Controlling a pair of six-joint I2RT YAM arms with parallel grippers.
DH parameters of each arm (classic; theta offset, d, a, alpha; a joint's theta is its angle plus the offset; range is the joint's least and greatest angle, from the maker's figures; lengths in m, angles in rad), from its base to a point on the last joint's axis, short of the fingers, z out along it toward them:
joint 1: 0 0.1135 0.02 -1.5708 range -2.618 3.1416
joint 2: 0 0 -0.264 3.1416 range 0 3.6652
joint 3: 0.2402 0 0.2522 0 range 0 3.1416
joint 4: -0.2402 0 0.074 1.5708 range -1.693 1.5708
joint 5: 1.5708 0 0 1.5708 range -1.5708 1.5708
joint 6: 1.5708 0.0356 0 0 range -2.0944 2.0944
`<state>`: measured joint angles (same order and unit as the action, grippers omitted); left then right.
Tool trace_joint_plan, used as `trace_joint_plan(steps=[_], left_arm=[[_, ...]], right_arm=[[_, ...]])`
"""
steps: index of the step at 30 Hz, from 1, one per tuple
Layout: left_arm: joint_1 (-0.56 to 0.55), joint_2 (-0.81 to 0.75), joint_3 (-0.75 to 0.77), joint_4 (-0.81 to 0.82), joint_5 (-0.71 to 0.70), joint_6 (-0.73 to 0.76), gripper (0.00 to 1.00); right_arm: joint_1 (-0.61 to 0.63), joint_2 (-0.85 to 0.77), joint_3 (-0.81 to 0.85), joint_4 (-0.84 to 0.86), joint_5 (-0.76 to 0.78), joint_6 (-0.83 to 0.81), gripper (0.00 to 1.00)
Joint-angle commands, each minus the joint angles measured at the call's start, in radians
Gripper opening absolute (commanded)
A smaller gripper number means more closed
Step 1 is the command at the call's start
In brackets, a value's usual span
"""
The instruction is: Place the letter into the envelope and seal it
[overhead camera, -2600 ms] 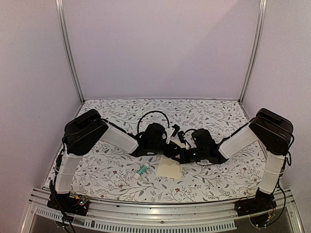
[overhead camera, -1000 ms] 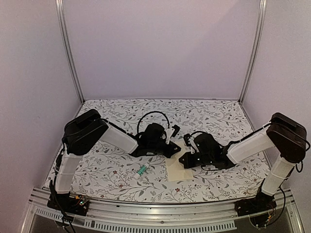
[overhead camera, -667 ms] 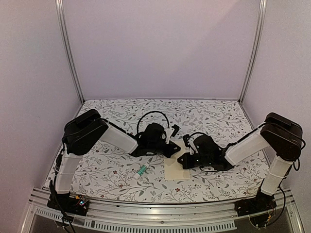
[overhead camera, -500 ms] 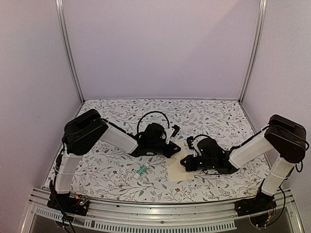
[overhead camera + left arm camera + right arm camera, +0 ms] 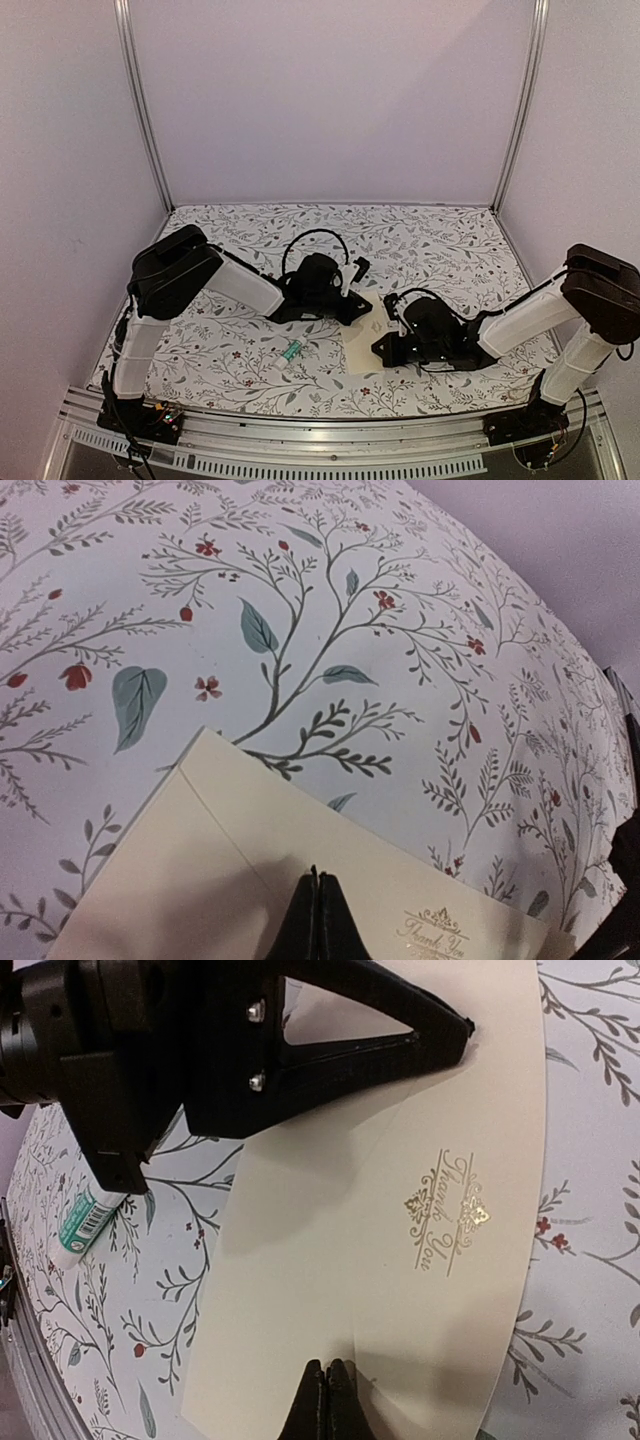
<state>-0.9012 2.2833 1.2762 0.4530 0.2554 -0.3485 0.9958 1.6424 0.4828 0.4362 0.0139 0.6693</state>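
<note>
The cream envelope lies flat on the floral table, its gold "Thank You" emblem facing up. In the left wrist view, my left gripper is shut, its tips resting on the envelope near its far edge. My right gripper is also shut, its tips pressing on the envelope near the opposite edge. In the top view, the left gripper and right gripper stand at the envelope's far and right sides. The letter is hidden from every view.
A small green-and-white glue stick lies on the floral tablecloth left of the envelope, also seen as the glue stick in the right wrist view. The left gripper's black fingers reach over the envelope's far part.
My right arm has drawn back towards the near right, its shut gripper sliding across the envelope. The left arm has stayed put, but the envelope has shifted to the right and turned.
</note>
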Motion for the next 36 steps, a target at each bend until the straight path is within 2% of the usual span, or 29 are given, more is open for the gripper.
trace_joint_plan(steps=[1, 9, 17, 22, 29, 36], left_arm=[[0.015, -0.009, -0.034, -0.088, -0.022, 0.004, 0.0], [0.016, -0.018, -0.043, -0.079, -0.019, 0.008, 0.0], [0.015, -0.019, -0.044, -0.079, -0.018, 0.013, 0.0], [0.017, -0.015, -0.042, -0.079, -0.015, 0.013, 0.0], [0.017, -0.006, -0.035, -0.08, -0.013, 0.017, 0.0], [0.017, -0.004, -0.033, -0.084, -0.017, 0.016, 0.0]], right_arm=[[0.023, -0.017, 0.032, -0.174, 0.008, -0.013, 0.0], [0.009, -0.066, 0.154, -0.207, 0.051, -0.083, 0.0], [-0.051, 0.045, 0.205, -0.208, 0.099, -0.096, 0.0], [-0.062, 0.123, 0.21, -0.178, 0.069, -0.101, 0.0], [-0.063, 0.163, 0.133, -0.142, 0.029, -0.068, 0.0], [-0.046, 0.075, 0.038, -0.145, 0.029, -0.022, 0.0]])
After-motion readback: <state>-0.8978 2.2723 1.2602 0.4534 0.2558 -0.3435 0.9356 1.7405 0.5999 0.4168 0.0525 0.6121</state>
